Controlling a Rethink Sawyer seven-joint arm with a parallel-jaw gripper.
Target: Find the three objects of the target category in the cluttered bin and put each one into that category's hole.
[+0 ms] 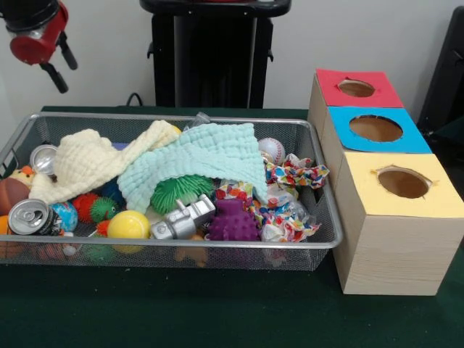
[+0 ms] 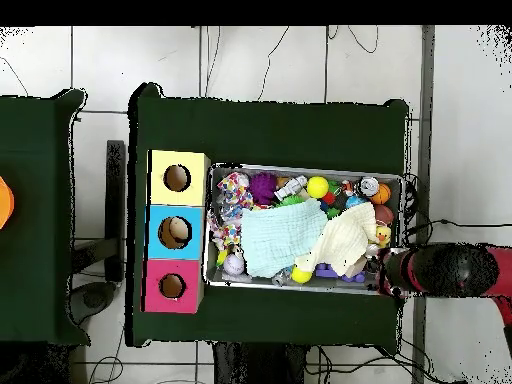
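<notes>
A wire mesh bin (image 1: 181, 118) holds a heap of toys. A mint cloth (image 1: 196, 163) and a pale yellow cloth (image 1: 87, 161) cover its middle. Around them lie two drink cans (image 1: 29, 216), a baseball (image 1: 271, 149), a yellow ball (image 1: 128, 225), a purple spiky ball (image 1: 233, 222), a green spiky ball (image 1: 172, 193), a silver toy (image 1: 185, 217) and crumpled patterned wrappers (image 1: 293, 174). Beside the bin stand three wooden boxes with holes, topped red (image 1: 380, 94), blue (image 1: 341, 130) and yellow (image 1: 362, 192). My gripper (image 1: 58, 64) hangs high above the bin's left end, holding nothing that I can see.
In the overhead view the arm (image 2: 445, 270) reaches in over the right end of the bin (image 2: 300, 168), whose near corner it hides. The boxes (image 2: 157, 232) line the bin's left side. Green table cloth (image 2: 280, 130) surrounds everything.
</notes>
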